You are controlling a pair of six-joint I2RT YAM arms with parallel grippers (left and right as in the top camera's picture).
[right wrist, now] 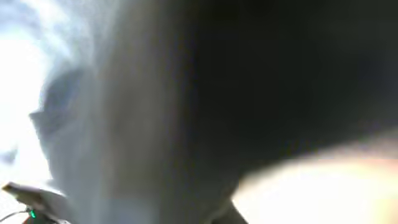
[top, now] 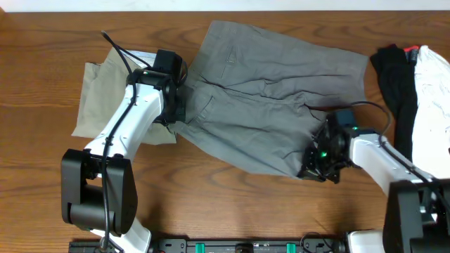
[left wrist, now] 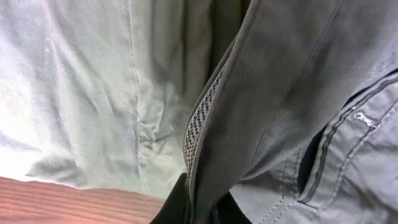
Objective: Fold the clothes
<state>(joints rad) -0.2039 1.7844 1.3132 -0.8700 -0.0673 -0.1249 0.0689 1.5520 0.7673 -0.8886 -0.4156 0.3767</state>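
Note:
Wide grey shorts [top: 267, 105] lie spread across the middle of the table. Khaki shorts [top: 105, 98] lie flat at the left, partly under my left arm. My left gripper [top: 176, 114] is shut on the grey shorts' waistband at their left edge. In the left wrist view the fold of grey cloth [left wrist: 261, 93] with its patterned lining rises from between my left gripper's [left wrist: 200, 214] jaws, with the khaki shorts [left wrist: 93, 93] behind. My right gripper [top: 311, 167] is shut at the grey shorts' lower right hem. The right wrist view is a dark blur with grey cloth [right wrist: 93, 124] against the lens.
A black garment [top: 397, 77] and a white garment [top: 432, 91] lie piled at the right edge. Bare wooden table [top: 211, 197] lies in front of the shorts. The arm bases stand at the near edge.

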